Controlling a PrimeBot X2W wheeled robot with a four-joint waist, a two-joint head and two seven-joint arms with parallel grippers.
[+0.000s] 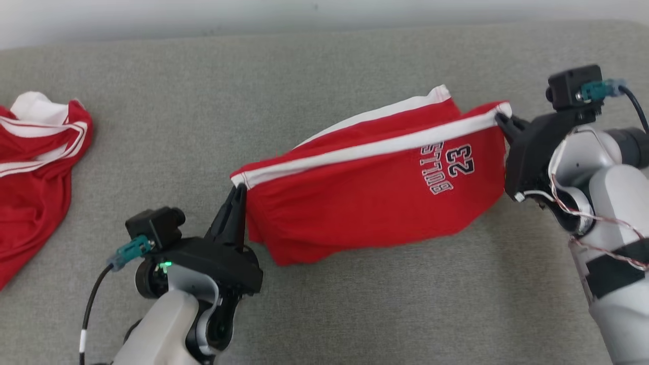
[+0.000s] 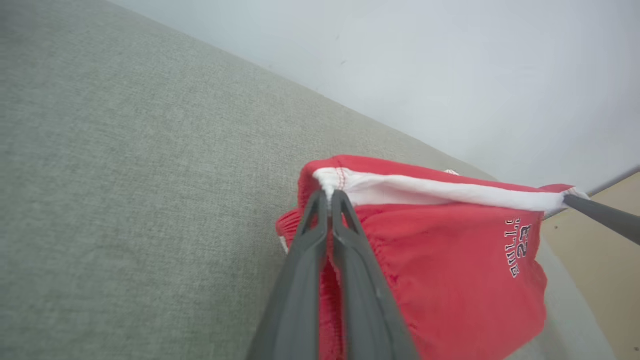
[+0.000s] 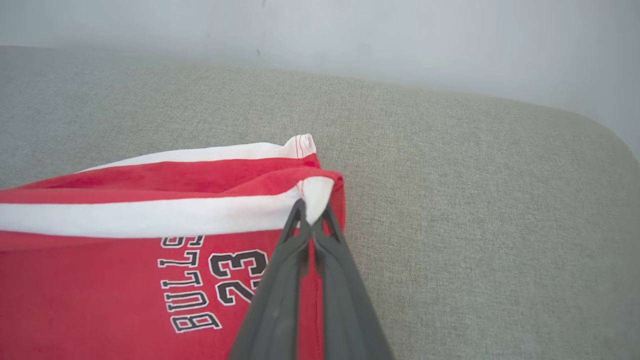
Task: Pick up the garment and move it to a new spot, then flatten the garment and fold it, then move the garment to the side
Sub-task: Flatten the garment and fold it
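L gripper (image 1: 238, 191), R gripper (image 1: 500, 119) clamp 1 Bulls garment (image 1: 365, 208); 2nd red garment (image 1: 30, 177) apart.

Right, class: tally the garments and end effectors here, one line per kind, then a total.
Garments: 2, the held red garment and the crumpled red garment
End effectors: 2, left end effector and right end effector
Total: 4

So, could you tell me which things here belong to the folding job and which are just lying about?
In the job: red shorts, held at white-edged corners by left end effector and right end effector.
Lying about: second red garment, crumpled at the head view's left on the grey cushion.
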